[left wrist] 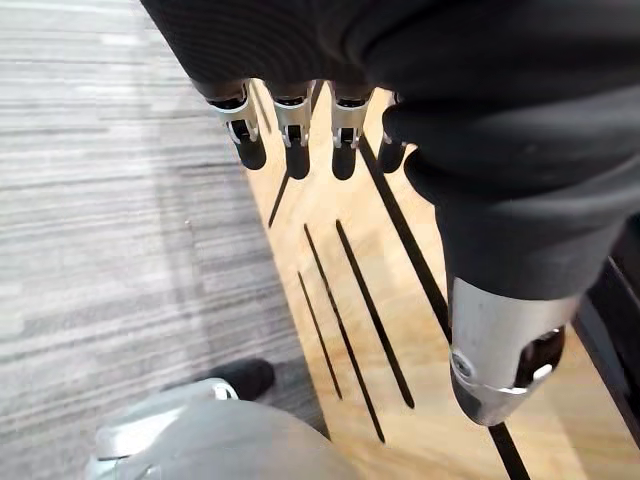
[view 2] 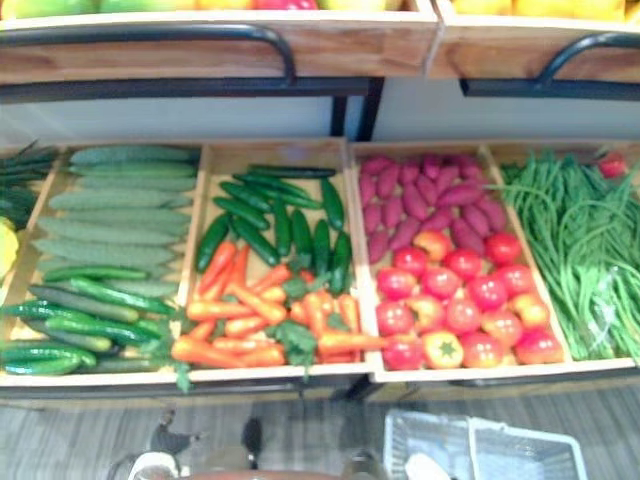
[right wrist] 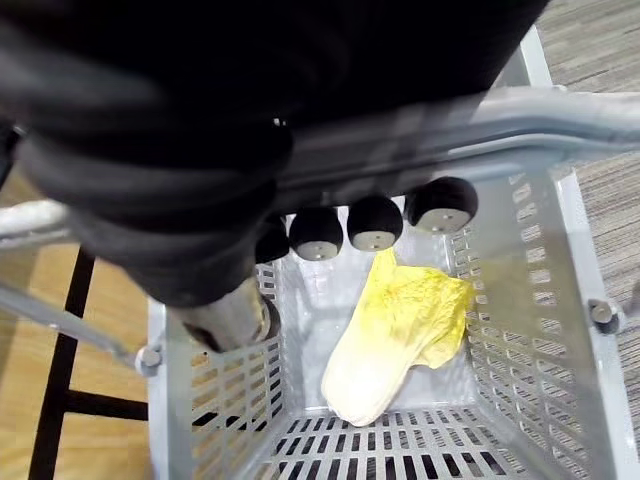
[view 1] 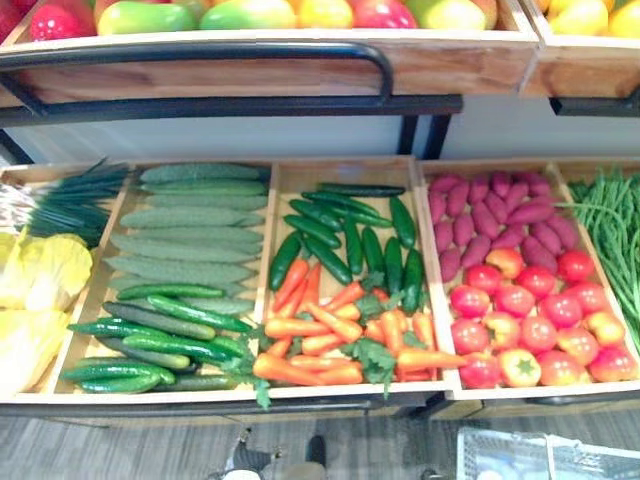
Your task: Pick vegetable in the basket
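A grey plastic basket (right wrist: pixel 530 330) hangs from my right hand (right wrist: pixel 375 222), whose fingers are curled round the basket's grey handle (right wrist: pixel 520 125). One yellow napa cabbage (right wrist: pixel 395 335) lies on the basket's floor. The basket's rim (view 2: pixel 480 445) also shows at the lower right below the vegetable shelf. My left hand (left wrist: pixel 290 130) hangs beside a slatted wooden panel (left wrist: pixel 350 300), fingers straight and holding nothing. More yellow cabbages (view 1: pixel 40 270) lie in the far-left crate of the shelf.
Wooden crates hold long pale cucumbers (view 1: pixel 185 235), dark cucumbers (view 1: pixel 340 235), carrots (view 1: pixel 330 335), purple sweet potatoes (view 1: pixel 495 215), tomatoes (view 1: pixel 535 320) and green beans (view 2: pixel 580 230). A black rail (view 1: pixel 200 52) and an upper fruit shelf (view 1: pixel 250 15) overhang the back.
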Tool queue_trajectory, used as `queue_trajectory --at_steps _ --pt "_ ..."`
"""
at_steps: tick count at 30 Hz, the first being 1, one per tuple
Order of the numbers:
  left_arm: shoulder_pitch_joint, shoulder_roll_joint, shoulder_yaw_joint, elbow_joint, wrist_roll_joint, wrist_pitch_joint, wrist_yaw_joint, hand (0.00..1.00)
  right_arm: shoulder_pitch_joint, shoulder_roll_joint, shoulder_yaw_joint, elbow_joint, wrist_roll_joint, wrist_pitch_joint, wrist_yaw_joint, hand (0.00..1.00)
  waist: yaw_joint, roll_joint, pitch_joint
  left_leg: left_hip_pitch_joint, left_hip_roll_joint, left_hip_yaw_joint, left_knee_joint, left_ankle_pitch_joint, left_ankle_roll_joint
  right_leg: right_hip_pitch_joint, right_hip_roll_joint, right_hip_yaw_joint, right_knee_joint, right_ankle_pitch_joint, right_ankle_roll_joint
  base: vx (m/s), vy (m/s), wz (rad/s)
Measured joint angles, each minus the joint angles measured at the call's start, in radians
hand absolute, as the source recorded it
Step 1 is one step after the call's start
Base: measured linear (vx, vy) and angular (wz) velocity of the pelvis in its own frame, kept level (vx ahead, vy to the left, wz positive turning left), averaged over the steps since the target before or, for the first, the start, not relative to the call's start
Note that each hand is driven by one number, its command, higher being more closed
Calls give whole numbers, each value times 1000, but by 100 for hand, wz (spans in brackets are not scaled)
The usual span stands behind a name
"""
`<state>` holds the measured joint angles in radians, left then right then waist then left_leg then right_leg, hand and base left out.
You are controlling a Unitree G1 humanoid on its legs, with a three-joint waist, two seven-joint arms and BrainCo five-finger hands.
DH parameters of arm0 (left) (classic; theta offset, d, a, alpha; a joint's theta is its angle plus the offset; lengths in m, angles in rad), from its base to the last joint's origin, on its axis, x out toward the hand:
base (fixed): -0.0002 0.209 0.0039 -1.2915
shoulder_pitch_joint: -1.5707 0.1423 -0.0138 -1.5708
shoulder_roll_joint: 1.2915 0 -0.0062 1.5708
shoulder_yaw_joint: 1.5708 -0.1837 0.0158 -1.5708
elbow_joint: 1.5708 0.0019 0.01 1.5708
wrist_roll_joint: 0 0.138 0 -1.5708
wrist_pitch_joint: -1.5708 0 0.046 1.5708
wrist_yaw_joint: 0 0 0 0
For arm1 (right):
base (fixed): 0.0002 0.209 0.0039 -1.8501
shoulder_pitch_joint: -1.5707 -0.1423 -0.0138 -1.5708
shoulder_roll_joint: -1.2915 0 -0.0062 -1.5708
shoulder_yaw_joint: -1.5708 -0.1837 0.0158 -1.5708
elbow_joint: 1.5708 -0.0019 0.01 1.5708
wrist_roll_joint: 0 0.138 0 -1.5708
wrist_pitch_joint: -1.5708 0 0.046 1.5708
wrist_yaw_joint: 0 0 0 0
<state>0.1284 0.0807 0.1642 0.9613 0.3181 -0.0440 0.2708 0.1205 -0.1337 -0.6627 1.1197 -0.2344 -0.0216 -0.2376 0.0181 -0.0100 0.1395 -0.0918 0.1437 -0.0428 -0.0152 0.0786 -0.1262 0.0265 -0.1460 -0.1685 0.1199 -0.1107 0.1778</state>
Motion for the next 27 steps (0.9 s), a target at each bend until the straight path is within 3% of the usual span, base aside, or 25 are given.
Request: queue_trajectory --at_steps 3,5,7,11,12,13,14,15,16,17,18,19,21,25,27 --pt "28 -9 41 18 -1 0 -2 0 6 3 -49 -5 21 1 -4 100 2 2 1 27 46 62 -41 29 9 22 29 -40 5 -16 -37 -4 -173 36" --pt "43 -18 80 32 2 2 -5 0 22 -3 -79 -12 62 -4 -16 100 -10 2 2 19 98 318 14 20 39 31 10 -89 14 -28 -55 -11 -19 54" --pt "57 -22 88 33 8 1 -8 0 16 -18 -76 -19 86 -4 -18 100 -13 13 9 0 108 398 88 10 52 29 -10 -97 41 -42 -45 -26 63 28" --pt "78 -25 97 33 9 2 -12 0 5 -20 -37 -28 85 -4 -15 100 -14 30 6 -6 53 390 49 -19 36 24 -52 -93 35 -47 -48 -48 124 15" --pt "73 -26 122 33 8 2 -12 0 6 -8 -35 -33 84 -7 -15 100 -11 -14 9 -25 33 410 136 -46 55 10 -104 -92 23 -32 -37 -20 141 5" --pt "75 -26 129 35 8 3 -12 0 5 -8 -33 -36 84 -7 -15 100 -9 -15 9 -38 38 407 208 -52 64 8 -108 -91 24 -27 -28 25 110 -6" --pt "85 -25 139 37 9 8 -14 0 5 -8 -24 -48 83 -8 -17 100 -14 -5 11 -53 51 383 301 -116 67 14 -111 -90 27 -17 -11 15 71 -15" --pt "94 -25 138 36 10 10 -14 0 1 -11 -23 -52 83 -8 -18 100 -17 14 5 -48 45 358 277 -136 50 7 -102 -83 38 -14 -6 -1 67 -9" --pt "89 -21 135 35 10 10 -13 0 1 -8 -21 -51 83 -7 -18 100 -19 15 -2 -34 25 356 230 -126 50 -2 -108 -70 35 -12 -4 -51 100 -1" --pt "68 -6 124 32 9 7 -12 0 -5 -1 -1 -51 83 -8 -15 100 -25 -4 -5 -13 -12 362 124 -65 54 -25 -123 -66 21 4 -13 -62 89 5" --pt "50 6 107 32 8 4 -13 0 -15 1 15 -52 83 -7 -14 100 -29 -10 -2 37 -41 368 -26 17 54 -36 -126 -69 4 19 -17 -82 78 5" --pt "45 9 103 32 8 3 -13 0 -17 1 23 -55 83 -7 -14 100 -36 -9 0 61 -54 366 -98 52 53 -41 -124 -75 -1 23 -11 -127 75 12" --pt "16 16 69 35 7 3 -14 0 -16 13 56 -79 82 -4 -12 100 -45 -28 35 60 -63 358 -97 63 63 -36 -133 -94 7 24 -8 -121 65 12" --pt "-17 38 36 35 3 1 -15 0 -3 28 93 -94 79 -3 -13 100 -42 -47 46 64 -86 364 -97 56 71 -23 -154 -101 5 23 -9 -44 67 9" --pt "-20 53 37 35 1 0 -15 0 -20 37 110 -90 78 1 -13 100 -42 -49 54 67 -91 369 -97 48 81 -19 -159 -107 7 9 -32 -21 67 0"
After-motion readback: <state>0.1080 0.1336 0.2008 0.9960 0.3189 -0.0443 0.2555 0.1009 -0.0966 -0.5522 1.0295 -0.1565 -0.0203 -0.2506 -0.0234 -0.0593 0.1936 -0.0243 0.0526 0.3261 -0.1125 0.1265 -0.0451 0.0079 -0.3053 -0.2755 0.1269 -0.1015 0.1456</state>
